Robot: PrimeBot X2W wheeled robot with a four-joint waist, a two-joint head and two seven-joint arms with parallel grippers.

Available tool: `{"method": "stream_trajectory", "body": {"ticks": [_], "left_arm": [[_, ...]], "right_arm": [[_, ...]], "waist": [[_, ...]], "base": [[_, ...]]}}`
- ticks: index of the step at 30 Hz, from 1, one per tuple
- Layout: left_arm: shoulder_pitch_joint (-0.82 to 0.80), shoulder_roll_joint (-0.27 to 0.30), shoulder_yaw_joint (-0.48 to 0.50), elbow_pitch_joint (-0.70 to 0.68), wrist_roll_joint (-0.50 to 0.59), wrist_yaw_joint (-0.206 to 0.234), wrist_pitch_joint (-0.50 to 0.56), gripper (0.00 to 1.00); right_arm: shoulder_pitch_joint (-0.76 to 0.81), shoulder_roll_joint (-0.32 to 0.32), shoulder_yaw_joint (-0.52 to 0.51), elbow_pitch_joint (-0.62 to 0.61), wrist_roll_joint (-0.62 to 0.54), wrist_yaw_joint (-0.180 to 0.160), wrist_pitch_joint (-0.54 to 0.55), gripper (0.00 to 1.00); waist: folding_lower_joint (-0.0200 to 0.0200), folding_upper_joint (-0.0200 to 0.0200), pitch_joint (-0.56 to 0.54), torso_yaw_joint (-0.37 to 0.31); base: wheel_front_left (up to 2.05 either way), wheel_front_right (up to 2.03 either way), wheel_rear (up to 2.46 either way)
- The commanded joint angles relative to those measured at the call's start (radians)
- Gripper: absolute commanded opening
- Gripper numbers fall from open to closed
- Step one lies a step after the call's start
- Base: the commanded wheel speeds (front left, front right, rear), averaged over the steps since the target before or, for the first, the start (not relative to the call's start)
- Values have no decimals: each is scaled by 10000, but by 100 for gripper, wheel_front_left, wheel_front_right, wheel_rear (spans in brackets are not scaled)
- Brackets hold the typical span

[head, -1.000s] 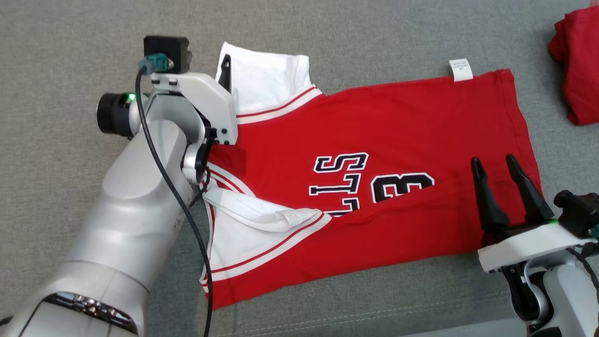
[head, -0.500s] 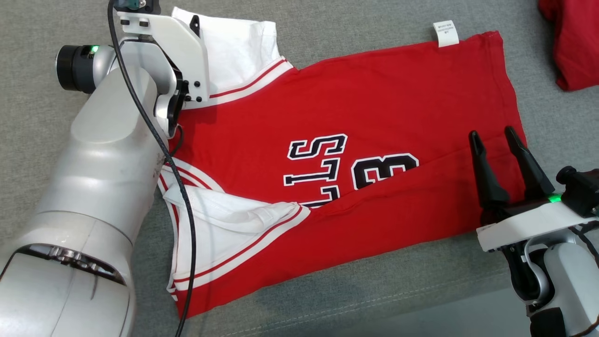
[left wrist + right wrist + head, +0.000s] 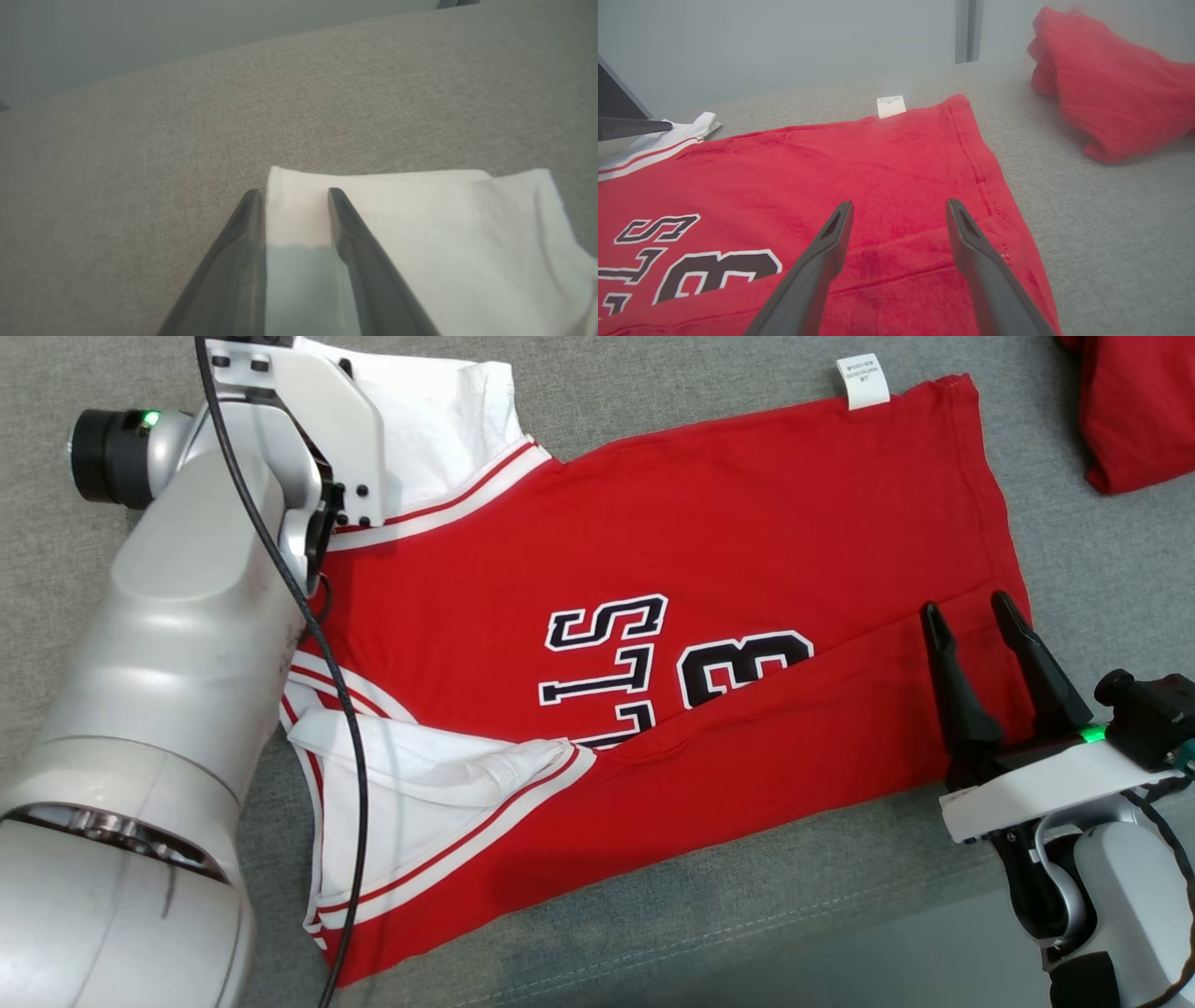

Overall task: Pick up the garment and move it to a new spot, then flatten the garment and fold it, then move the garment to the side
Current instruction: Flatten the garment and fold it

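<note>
Reading the clock from the middle of the red jersey (image 3: 653, 523), with twelve pointing away from the robot: nearest the robot, at about four o'clock, the right gripper (image 3: 966, 604) sits over the jersey's hem end. Its fingers are spread wide with nothing between them but red cloth below. I cannot tell whether the tips touch the fabric.

At seven o'clock a white sleeve (image 3: 420, 793) with red stripes lies crumpled and folded in over the body. A long strip of the near edge is turned over onto the front, its fold line running from that sleeve toward three o'clock and covering part of the dark lettering (image 3: 672, 663).

The jersey lies spread sideways on the grey fabric surface (image 3: 653, 915), collar end at nine o'clock and hem at three.

The pale left forearm (image 3: 168, 663) runs up the nine o'clock side.

At eleven o'clock the left gripper (image 3: 293, 193) is down on the far white sleeve (image 3: 420, 224). Its fingers are partly apart and straddle the sleeve's corner. The cloth lies between them and does not look pinched.

At one o'clock a small white label (image 3: 861, 381) sticks out past the far edge.

Beyond it, at two o'clock and well apart, a second red garment (image 3: 1130, 411) sits in a heap.
</note>
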Motion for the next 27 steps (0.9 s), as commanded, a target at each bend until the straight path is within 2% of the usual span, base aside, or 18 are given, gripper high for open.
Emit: {"method": "stream_trajectory", "body": {"ticks": [1,2,3,4,5,6,13,22,27], "left_arm": [[-579,366,45,-110,137,115,-42,74],[-606,391,25,-94,147,131,-48,73],[-626,404,8,-79,150,130,-35,56],[-649,410,15,-67,128,125,-35,47],[-668,416,2,-56,125,121,-33,32],[-694,427,-8,-44,118,105,-9,0],[-746,379,-25,16,-63,-226,406,0],[-1012,356,-103,16,-74,-301,-153,0],[-1189,290,34,-26,-312,-629,-488,0]], "right_arm": [[-77,-200,178,-166,94,14,-134,100],[-90,-207,195,-156,91,14,-134,100],[-103,-215,213,-148,90,14,-134,100],[-121,-224,224,-146,91,14,-134,100],[-135,-228,226,-146,91,14,-134,100],[-147,-232,228,-144,92,14,-134,100],[-219,-280,114,-105,80,14,-134,100],[-682,-285,-46,87,104,14,-134,100],[-1614,-565,294,1153,1088,14,-24,100]], "waist": [[0,0,24,-35],[0,0,36,-55],[0,0,49,-71],[0,0,65,-85],[0,0,77,-100],[0,0,93,-112],[0,0,108,-78],[0,0,93,128],[0,0,88,366]], "base": [[0,0,0],[0,0,0],[0,0,0],[0,0,0],[0,0,0],[0,0,0],[0,0,0],[0,0,0],[0,0,0]]}}
